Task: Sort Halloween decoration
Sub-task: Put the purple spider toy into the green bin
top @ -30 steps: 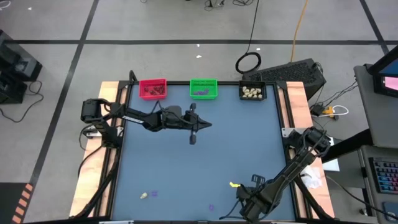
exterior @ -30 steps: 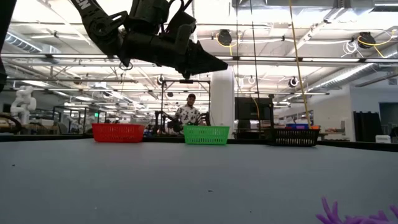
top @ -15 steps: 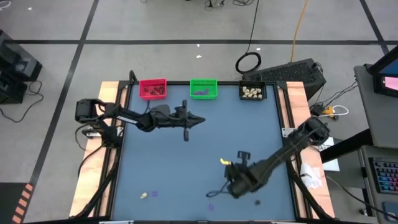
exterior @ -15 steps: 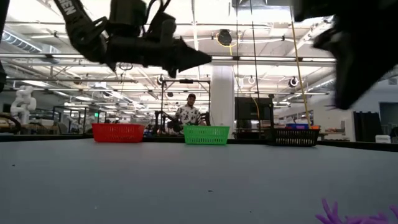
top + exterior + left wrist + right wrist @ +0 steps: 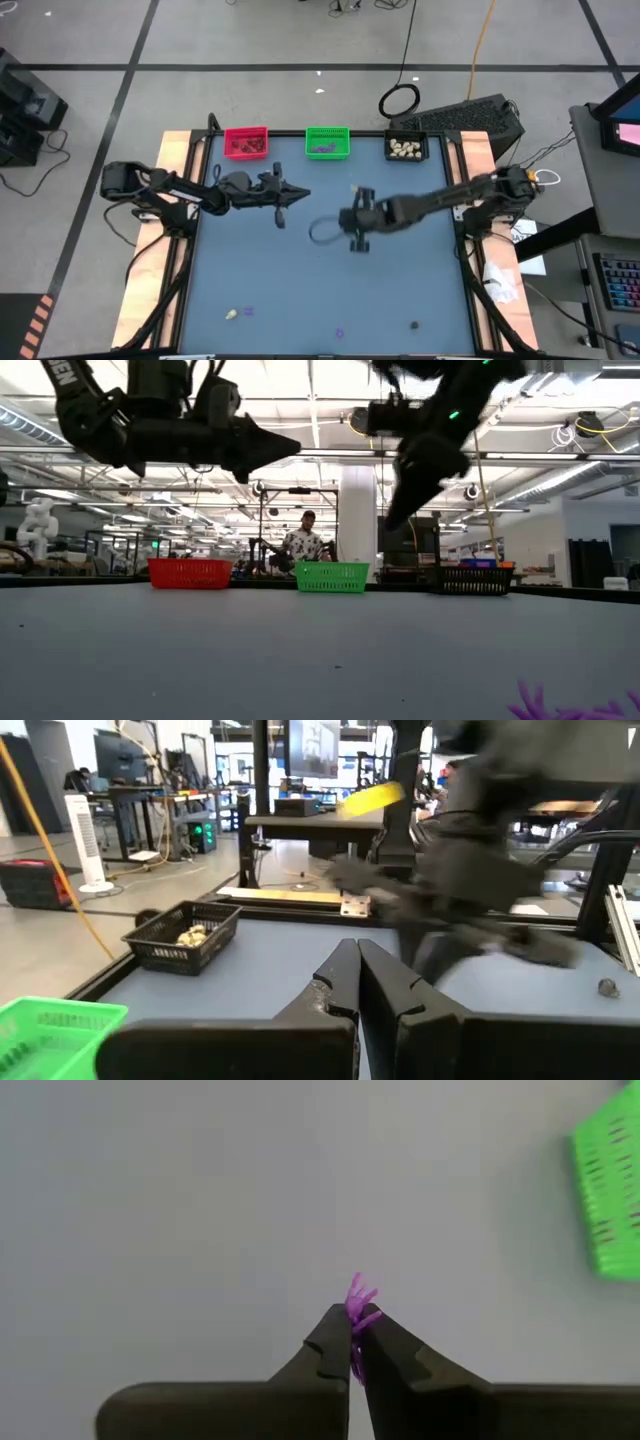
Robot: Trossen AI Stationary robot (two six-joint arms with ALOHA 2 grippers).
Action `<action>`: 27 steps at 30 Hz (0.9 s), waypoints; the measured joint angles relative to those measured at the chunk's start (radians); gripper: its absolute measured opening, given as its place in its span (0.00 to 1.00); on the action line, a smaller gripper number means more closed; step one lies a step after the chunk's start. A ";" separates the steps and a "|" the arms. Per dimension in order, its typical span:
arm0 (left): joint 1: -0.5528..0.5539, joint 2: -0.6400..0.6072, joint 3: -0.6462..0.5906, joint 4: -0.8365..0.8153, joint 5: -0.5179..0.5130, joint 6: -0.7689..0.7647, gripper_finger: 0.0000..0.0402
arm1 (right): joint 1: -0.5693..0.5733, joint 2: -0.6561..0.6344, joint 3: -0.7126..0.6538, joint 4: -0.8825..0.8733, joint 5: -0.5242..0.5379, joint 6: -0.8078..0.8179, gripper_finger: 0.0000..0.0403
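My right gripper (image 5: 352, 1330) is shut on a flat purple bit (image 5: 358, 1302) and hangs above the middle of the table (image 5: 318, 232), high in the low view (image 5: 392, 518). My left gripper (image 5: 358, 960) is shut on nothing and hovers left of centre (image 5: 290, 192), near the red bin. On the table near its near edge lie a cream-white lump (image 5: 232, 313), two purple bits (image 5: 248, 311) (image 5: 339, 333) and a dark lump (image 5: 414, 324). Another purple bit (image 5: 560, 705) shows close in the low view. My right gripper pinches the purple bit between its two fingers. The bit's spiky end (image 5: 357, 1292) sticks out past the fingertips (image 5: 330, 1330). The bit is lifted clear of the table, and the fingers slant downward in the low view.
Along the far edge stand a red bin (image 5: 246, 142), a green bin (image 5: 327, 142) holding purple bits, and a black bin (image 5: 406, 148) holding cream lumps. A person (image 5: 303, 545) is in the room behind the table. The blue table top (image 5: 400, 280) holds a few small lumps and bits between the arms and the near edge.
My right gripper has risen from the near right part of the table and swung quickly toward the far edge, to the middle, nearing the green bin. My left gripper has drawn back toward the table's left edge, staying shut.
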 joint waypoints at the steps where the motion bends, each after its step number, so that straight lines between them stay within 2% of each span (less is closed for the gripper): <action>1: 0.000 -0.014 -0.011 0.000 -0.002 0.000 0.00 | -0.041 0.001 0.000 0.021 -0.015 -0.039 0.00; 6: 0.000 -0.063 -0.045 -0.006 -0.010 0.023 0.00 | -0.252 0.003 -0.001 0.185 -0.096 -0.176 0.00; 9: 0.000 -0.075 -0.054 0.001 -0.023 0.046 0.00 | -0.372 0.003 0.002 0.270 -0.139 -0.192 0.00; 14: 0.000 -0.075 -0.057 -0.010 -0.031 0.050 0.00 | -0.529 0.041 0.067 0.306 -0.201 -0.204 0.00; 19: 0.002 -0.075 -0.057 -0.037 -0.049 0.047 0.00 | -0.632 0.139 0.168 0.264 -0.236 -0.251 0.00; 22: 0.005 -0.075 -0.057 -0.041 -0.049 0.045 0.00 | -0.685 0.207 0.221 0.240 -0.295 -0.256 0.00; 27: 0.006 -0.075 -0.057 -0.046 -0.049 0.043 0.00 | -0.739 0.291 0.282 0.220 -0.301 -0.287 0.00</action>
